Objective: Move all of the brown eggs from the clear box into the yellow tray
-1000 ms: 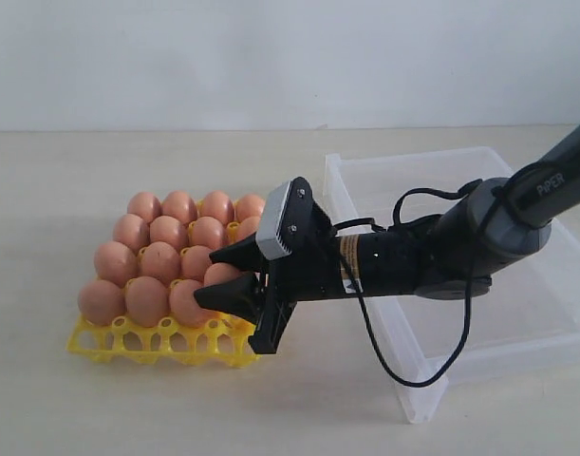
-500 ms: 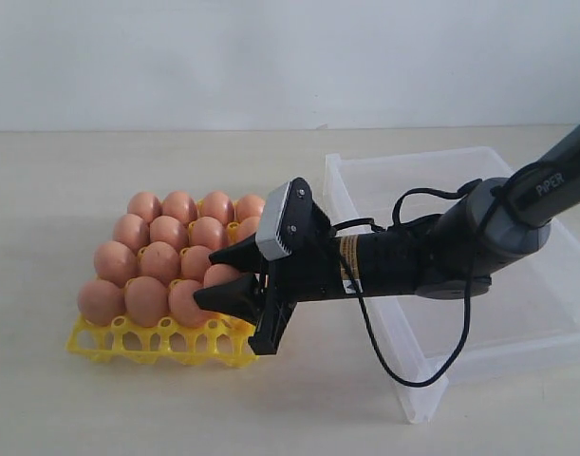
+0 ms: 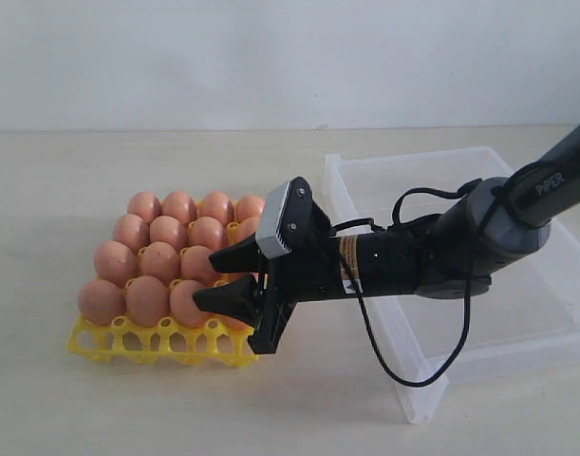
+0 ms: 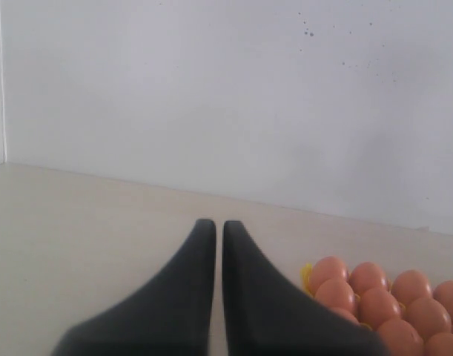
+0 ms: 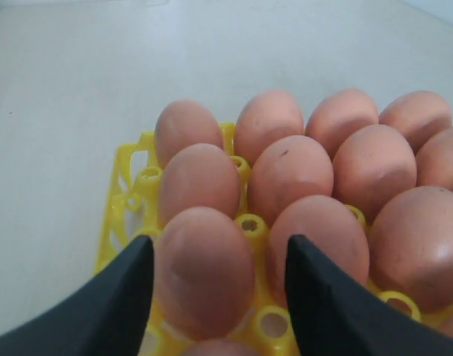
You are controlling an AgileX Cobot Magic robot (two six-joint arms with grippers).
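Note:
Several brown eggs [image 3: 161, 258] fill the yellow tray [image 3: 157, 340] left of the middle. My right gripper [image 3: 206, 277] reaches across to the tray's front right corner. In the right wrist view it [image 5: 219, 245] stands open around one egg [image 5: 204, 271] that sits in a cup of the tray [image 5: 130, 193]; there is a clear gap on one side. The clear box [image 3: 489, 366] on the right shows no eggs. In the left wrist view my left gripper [image 4: 213, 222] is shut and holds nothing, with eggs [image 4: 382, 304] beside it.
The right arm [image 3: 432, 256] and its black cable [image 3: 403, 378] lie over the box's near left wall. A white wall rises behind the pale tabletop [image 3: 71, 190].
The right gripper's jaws have spread a little wider around the corner egg. The arm itself has stayed in place.

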